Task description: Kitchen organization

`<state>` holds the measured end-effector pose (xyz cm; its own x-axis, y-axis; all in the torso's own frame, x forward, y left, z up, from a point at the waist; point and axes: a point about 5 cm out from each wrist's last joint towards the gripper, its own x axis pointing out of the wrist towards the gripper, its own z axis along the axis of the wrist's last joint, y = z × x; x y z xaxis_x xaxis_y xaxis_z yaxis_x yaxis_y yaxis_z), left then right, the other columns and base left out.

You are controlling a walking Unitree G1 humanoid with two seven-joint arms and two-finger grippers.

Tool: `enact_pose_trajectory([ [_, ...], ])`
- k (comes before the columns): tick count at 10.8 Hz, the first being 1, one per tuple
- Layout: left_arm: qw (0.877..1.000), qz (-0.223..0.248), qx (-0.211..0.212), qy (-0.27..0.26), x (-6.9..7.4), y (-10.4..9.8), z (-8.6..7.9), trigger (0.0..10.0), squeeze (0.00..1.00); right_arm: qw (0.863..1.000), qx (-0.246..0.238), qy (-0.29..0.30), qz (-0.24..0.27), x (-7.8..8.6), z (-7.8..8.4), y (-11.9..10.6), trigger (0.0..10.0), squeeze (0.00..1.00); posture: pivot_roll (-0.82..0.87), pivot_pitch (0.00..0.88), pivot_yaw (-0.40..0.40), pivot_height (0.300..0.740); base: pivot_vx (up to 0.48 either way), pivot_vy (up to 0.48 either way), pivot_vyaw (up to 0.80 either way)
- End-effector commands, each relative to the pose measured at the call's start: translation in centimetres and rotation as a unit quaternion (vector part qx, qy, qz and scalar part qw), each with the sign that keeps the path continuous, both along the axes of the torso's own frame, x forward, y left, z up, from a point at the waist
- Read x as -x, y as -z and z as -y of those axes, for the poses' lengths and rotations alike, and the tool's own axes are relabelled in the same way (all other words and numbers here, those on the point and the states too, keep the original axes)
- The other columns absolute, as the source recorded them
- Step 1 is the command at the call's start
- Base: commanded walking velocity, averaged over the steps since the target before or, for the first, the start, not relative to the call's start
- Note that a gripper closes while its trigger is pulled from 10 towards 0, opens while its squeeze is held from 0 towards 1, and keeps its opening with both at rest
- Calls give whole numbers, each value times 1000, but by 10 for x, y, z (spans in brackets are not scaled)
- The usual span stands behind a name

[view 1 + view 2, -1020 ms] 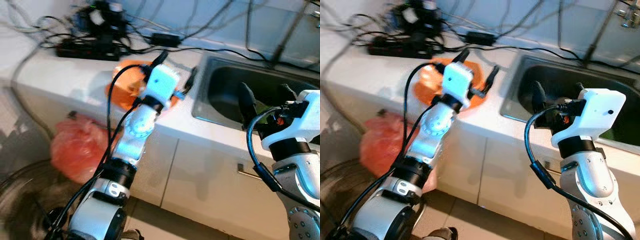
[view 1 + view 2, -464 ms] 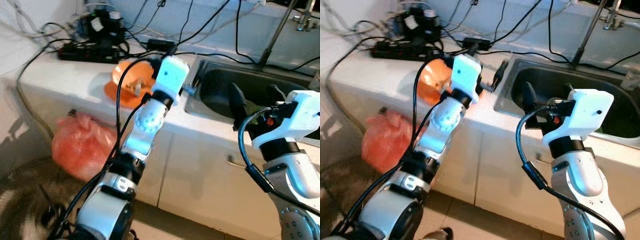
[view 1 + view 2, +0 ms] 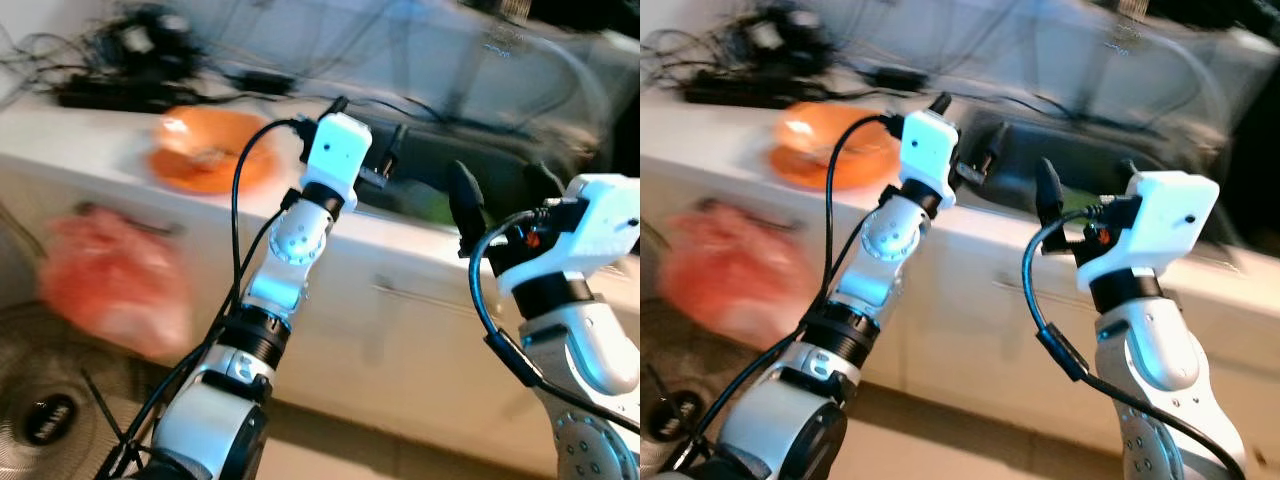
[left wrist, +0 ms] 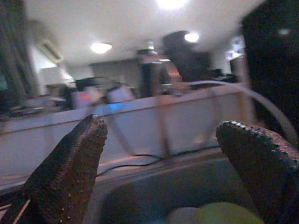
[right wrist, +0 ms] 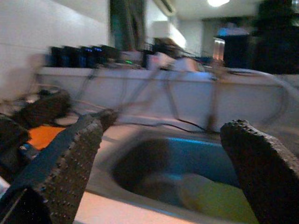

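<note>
White countertop runs along the wall, its cabinet fronts below, and the whole scene is smeared by camera motion. Set into it lies the dark steel sink, holding something yellow-green that is too blurred to name. On the counter to the robot's left of the sink sits an orange bowl with something in it, on an orange plate, and a red plastic bag hangs by the cabinet below. Both arms are raised toward the basin: the left gripper and the right gripper each stand wide apart, holding nothing. The step looks like an approach to the sink; better to let the view settle before reaching in.
</note>
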<state>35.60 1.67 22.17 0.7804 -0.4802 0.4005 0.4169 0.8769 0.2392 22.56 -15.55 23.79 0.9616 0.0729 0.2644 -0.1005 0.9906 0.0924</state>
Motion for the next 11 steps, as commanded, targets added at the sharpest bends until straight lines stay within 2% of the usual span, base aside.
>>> enact_pose_trajectory([
  [1, 1000, 2, 3, -3, -1, -3, 1, 10000, 0, 1000, 1, 11, 6, 0, 2, -3, 10000, 0, 54, 0, -88, 740, 0, 0, 0],
  [3, 999, -28, -16, -38, -6, 19, -20, 10000, 0, 999, -11, 28, 12, 2, 4, -3, 10000, 0, 55, 0, -91, 740, 0, 0, 0],
  [4, 996, -42, -36, -67, -9, 32, -40, 10000, 0, 999, -15, 39, 6, 4, 6, 2, 10000, 0, 58, 0, -91, 740, 0, 0, 0],
  [8, 990, -53, -80, -105, 2, 56, -84, 10000, 0, 994, -15, 106, -22, 19, 23, 24, 10000, 0, 93, 0, -105, 740, 0, 0, 0],
  [9, 990, -50, -84, -105, 5, 58, -88, 10000, 0, 993, -15, 112, -26, 20, 26, 26, 10000, 0, 99, 0, -109, 740, 0, 0, 0],
  [11, 990, -49, -82, -102, 9, 59, -86, 10000, 0, 991, -9, 132, -23, 20, 34, 28, 10000, 0, 109, 0, -116, 740, 0, 0, 0],
])
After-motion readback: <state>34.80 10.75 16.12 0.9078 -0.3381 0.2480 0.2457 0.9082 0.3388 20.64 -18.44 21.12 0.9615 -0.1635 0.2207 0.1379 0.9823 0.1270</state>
